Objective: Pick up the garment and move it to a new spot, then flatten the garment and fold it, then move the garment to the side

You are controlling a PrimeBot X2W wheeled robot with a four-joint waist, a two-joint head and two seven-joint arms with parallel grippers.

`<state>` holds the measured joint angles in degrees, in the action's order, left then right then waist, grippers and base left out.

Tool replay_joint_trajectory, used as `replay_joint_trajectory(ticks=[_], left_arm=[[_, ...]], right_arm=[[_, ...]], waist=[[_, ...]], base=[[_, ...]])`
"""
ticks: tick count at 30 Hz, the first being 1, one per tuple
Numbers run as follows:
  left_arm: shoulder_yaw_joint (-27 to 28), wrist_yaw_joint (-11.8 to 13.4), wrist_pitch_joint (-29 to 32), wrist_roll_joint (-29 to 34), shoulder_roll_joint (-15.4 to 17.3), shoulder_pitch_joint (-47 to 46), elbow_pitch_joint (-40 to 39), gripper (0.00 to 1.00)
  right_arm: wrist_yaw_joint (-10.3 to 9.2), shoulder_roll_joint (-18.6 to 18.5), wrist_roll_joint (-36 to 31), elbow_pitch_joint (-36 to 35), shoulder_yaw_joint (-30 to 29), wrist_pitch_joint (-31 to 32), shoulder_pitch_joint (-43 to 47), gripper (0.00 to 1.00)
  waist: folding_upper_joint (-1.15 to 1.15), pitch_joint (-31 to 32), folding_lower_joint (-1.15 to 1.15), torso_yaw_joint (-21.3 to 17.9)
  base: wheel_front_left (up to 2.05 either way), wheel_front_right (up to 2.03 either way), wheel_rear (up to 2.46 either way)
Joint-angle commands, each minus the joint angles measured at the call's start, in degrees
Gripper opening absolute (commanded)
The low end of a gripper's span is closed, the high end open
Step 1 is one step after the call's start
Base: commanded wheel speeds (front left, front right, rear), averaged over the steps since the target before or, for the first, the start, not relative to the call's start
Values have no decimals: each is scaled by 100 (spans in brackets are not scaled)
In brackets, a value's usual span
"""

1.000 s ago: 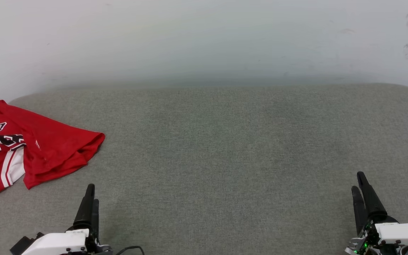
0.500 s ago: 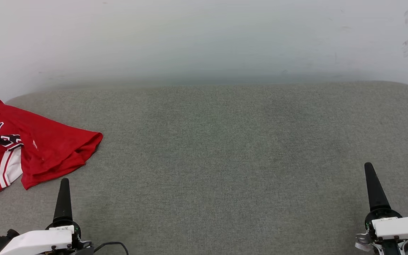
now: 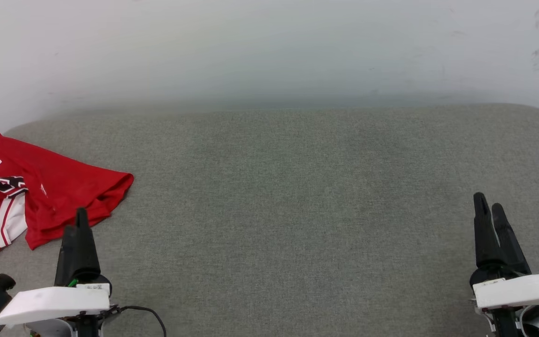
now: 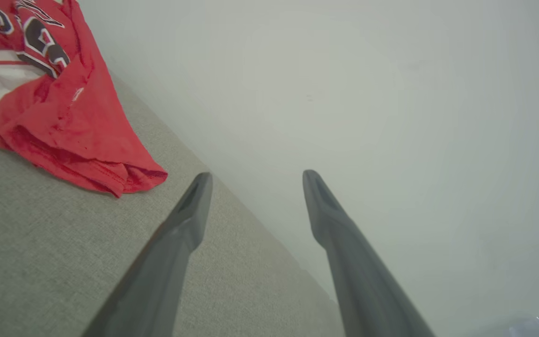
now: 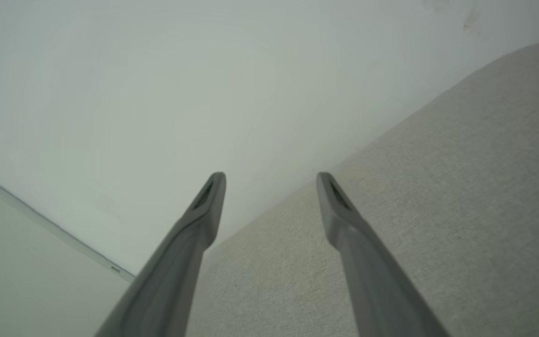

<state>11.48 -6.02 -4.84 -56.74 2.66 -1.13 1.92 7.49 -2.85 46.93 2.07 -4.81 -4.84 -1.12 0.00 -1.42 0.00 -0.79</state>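
While the garment [image 3: 40, 196] lies crumpled at the left edge of the grey fabric surface [image 3: 297, 187], you have the left gripper [image 3: 81, 216] raised at the near left, its fingertip just in front of the shirt's near red hem in the head view. The tip does not touch the cloth. In the left wrist view the left gripper [image 4: 256, 174] has its two dark fingers spread well apart, and the garment [image 4: 63, 117] sits up and to the left of them, clear of both tips. You can see its red body bunched in folds, a white sleeve with red striped trim, and black letters outlined in white facing up.

Your right gripper [image 3: 488, 202] is at the near right of the surface, well apart from the shirt. In the right wrist view the right gripper [image 5: 271, 174] also has its fingers spread wide, over bare grey fabric [image 5: 438, 187] and toward the pale wall [image 5: 157, 70]. A black cable [image 3: 148, 314] loops from the left wrist.
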Motion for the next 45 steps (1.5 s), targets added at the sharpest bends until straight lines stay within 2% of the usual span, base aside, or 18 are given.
replay_joint_trajectory(ticks=[1,11,16,17,23,29,30,34,45], left_arm=[[-77,61,-64,277,18,0,-185,100],[-576,279,-237,1662,20,159,-556,100],[-911,519,-316,2387,20,239,-654,100],[-1077,567,-362,2675,20,255,-703,100],[-1313,684,-455,3276,53,299,-781,100],[-1635,968,-534,3760,225,310,-867,100],[-1903,1205,-591,4038,397,322,-861,100],[-2211,1452,-643,4283,583,336,-790,100],[-2930,1942,-770,4753,954,226,-539,100]], right_arm=[[0,-7,-291,-171,49,-59,-5,100],[0,-7,-1520,-465,210,-231,73,100],[0,-7,-2026,-510,274,-311,130,100],[0,-7,-2316,-518,321,-357,161,100],[0,-7,-2840,-527,376,-449,211,100],[0,-7,-3311,-471,327,-537,238,100],[0,-6,-3598,-426,327,-588,266,100],[0,-6,-3815,-351,339,-639,278,100],[-1,-5,-4449,-420,396,-780,270,100]], waist=[[0,-8,0,-2],[0,-26,0,-17],[0,-21,0,-24],[0,-18,0,-26],[0,-20,0,-24],[0,-40,0,-21],[0,-46,0,-23],[0,-57,0,-30],[0,-107,0,-54]], base=[[0,0,0],[0,0,0],[0,0,0],[0,0,0],[0,0,0],[0,0,0],[0,0,0],[0,0,0],[0,0,0]])
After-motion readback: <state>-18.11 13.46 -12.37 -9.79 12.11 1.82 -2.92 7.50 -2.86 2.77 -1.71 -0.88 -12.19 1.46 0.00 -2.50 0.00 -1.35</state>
